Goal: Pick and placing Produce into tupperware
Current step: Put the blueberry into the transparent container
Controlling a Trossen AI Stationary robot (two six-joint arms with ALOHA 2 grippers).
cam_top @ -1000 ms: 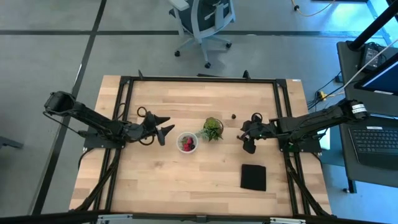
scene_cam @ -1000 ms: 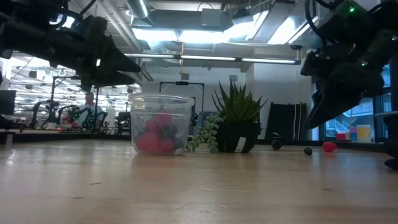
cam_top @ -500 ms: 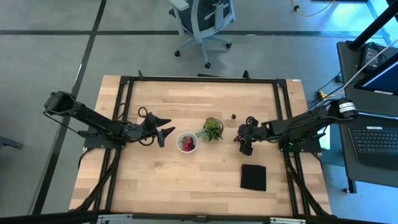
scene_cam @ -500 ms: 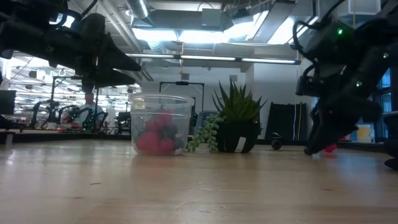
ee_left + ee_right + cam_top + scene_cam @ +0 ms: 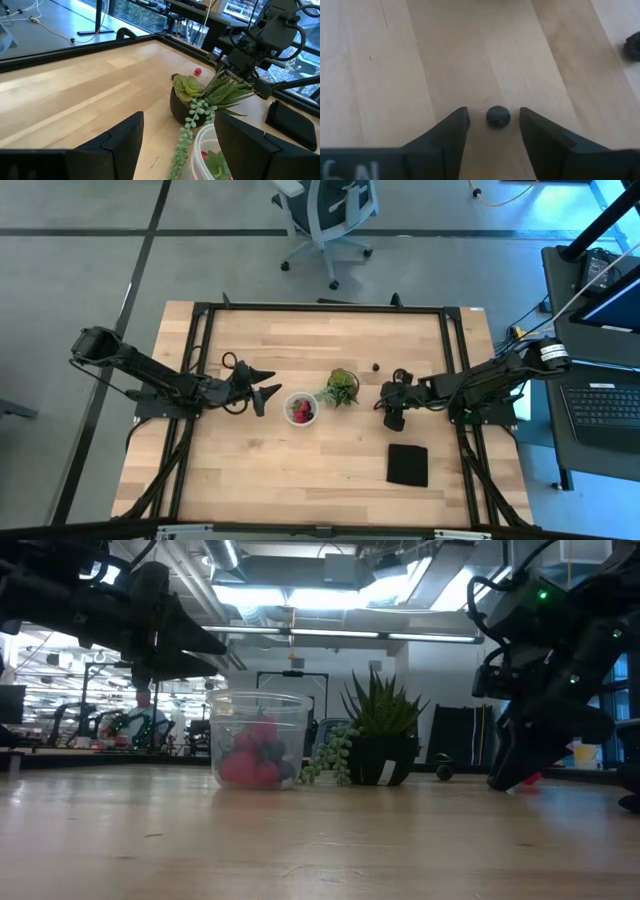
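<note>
**Right gripper down over a dark berry**

Since the frame a second ago, your right gripper [image 5: 391,406] has dropped nearly to the tabletop; your left arm has not moved.

Right wrist view: the two fingers [image 5: 451,131] stand apart with one small round dark berry [image 5: 498,116] on the wood between them. No contact with either finger is visible. Another dark piece [image 5: 633,46] sits at the edge of that picture, well apart.

Low view: the right gripper [image 5: 515,775] hangs low at the right, with a red piece [image 5: 531,778] just behind it and a dark round piece [image 5: 444,772] on the table between it and the plant.

Tupperware [image 5: 301,409] sits near the table's middle, just left of the green plant [image 5: 341,388]. It already holds red and dark produce [image 5: 252,759].

Left gripper [image 5: 262,385] waits just left of the tupperware, fingers [image 5: 124,137] spread wide and holding nothing. Left wrist view shows the plant [image 5: 199,99], the tupperware rim [image 5: 197,142] and a red berry [image 5: 197,72] beyond.

Flat black square [image 5: 407,465] lies on the near right of the table [image 5: 260,470].
</note>
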